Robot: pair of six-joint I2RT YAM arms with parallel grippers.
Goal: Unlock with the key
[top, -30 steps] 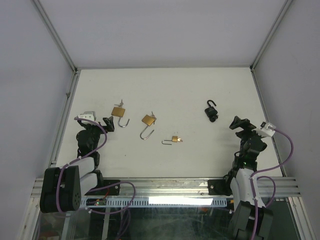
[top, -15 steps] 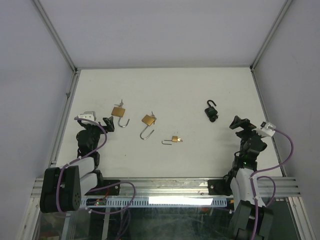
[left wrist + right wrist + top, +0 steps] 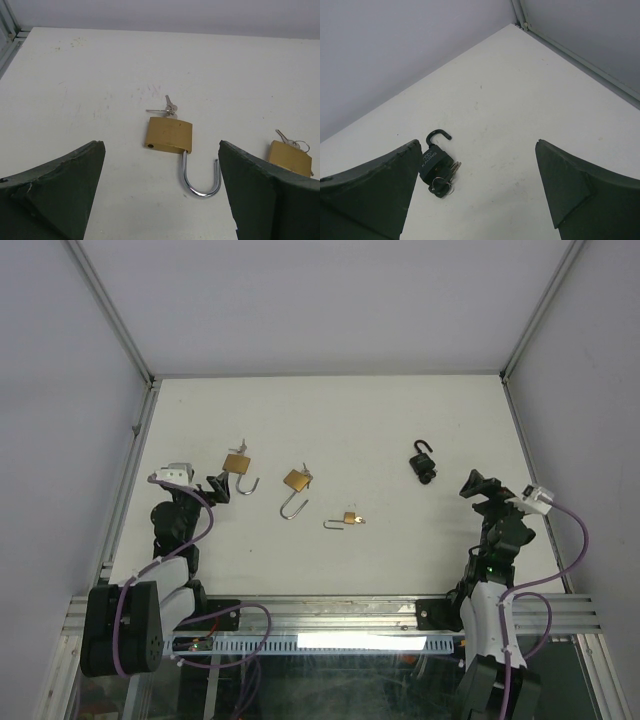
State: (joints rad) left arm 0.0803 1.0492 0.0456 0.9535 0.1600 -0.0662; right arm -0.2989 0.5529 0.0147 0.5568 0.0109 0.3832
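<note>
Several padlocks lie on the white table (image 3: 370, 420), all with shackles swung open. A brass padlock (image 3: 237, 464) (image 3: 169, 135) with keys (image 3: 168, 107) in it lies just ahead of my left gripper (image 3: 214, 487) (image 3: 161, 200), which is open and empty. A second brass padlock (image 3: 296, 481) (image 3: 290, 157) lies to its right. A small brass padlock (image 3: 350, 519) lies mid-table. A black padlock (image 3: 423, 462) (image 3: 434, 162) with keys (image 3: 442, 186) lies ahead and left of my right gripper (image 3: 472, 485) (image 3: 475, 200), which is open and empty.
Grey walls and metal frame rails (image 3: 130, 455) close the table on the left, back and right. An aluminium rail (image 3: 330, 615) with the arm bases runs along the near edge.
The right arm has shifted slightly; its wrist sits a little higher. The padlocks have not moved; the left arm has also risen slightly.
</note>
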